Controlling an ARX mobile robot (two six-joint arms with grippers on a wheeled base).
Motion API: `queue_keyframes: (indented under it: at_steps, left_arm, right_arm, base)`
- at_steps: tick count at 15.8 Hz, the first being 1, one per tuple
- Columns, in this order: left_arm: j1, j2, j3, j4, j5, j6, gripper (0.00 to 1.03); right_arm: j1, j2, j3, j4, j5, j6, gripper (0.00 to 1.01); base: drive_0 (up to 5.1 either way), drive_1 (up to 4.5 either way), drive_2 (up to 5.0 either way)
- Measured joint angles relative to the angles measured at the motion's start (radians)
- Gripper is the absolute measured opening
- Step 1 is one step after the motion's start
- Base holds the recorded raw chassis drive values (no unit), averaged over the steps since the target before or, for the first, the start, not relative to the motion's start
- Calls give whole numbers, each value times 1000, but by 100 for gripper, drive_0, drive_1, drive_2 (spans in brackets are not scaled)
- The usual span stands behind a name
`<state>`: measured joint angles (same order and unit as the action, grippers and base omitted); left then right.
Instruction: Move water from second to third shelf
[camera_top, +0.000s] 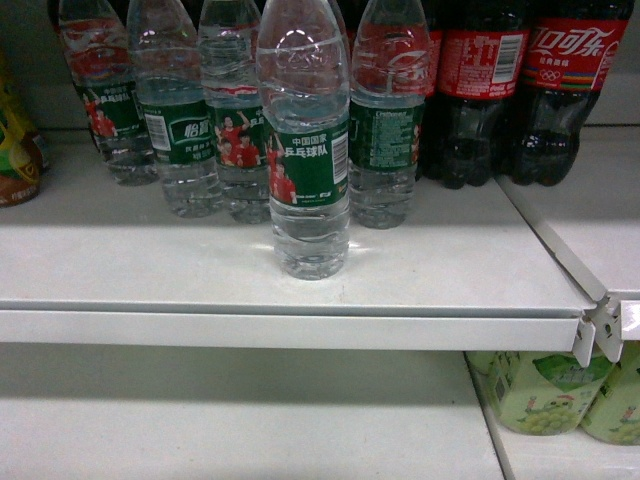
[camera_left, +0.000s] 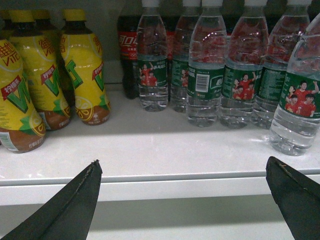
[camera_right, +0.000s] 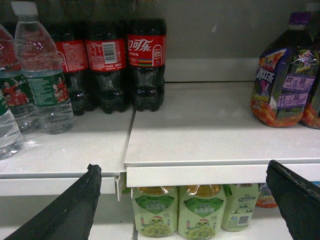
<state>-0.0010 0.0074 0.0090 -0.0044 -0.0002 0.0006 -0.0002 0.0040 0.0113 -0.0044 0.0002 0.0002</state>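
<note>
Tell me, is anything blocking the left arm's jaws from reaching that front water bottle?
Nothing visible is. The front water bottle stands alone ahead of the row of water bottles, near the shelf edge. In the left wrist view the left gripper hangs open before the shelf, with only bare shelf between.

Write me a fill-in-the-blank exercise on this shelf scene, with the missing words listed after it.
1. The water bottle standing alone near the shelf edge has a label of the colour ____.
2. The cola bottles to its right carry labels of the colour ____.
3. In its wrist view, the left gripper has its jaws ____.
4. The jars under the shelf picture ____.

Missing words: green; red; open; grapes
</note>
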Motion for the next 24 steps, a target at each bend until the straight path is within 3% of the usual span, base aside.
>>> queue_keyframes:
  at_steps: [24]
  left_arm:
    - [0,0,0,0,0,0,98]
  right_arm:
    - [0,0,0,0,0,0,98]
  base:
    - [0,0,0]
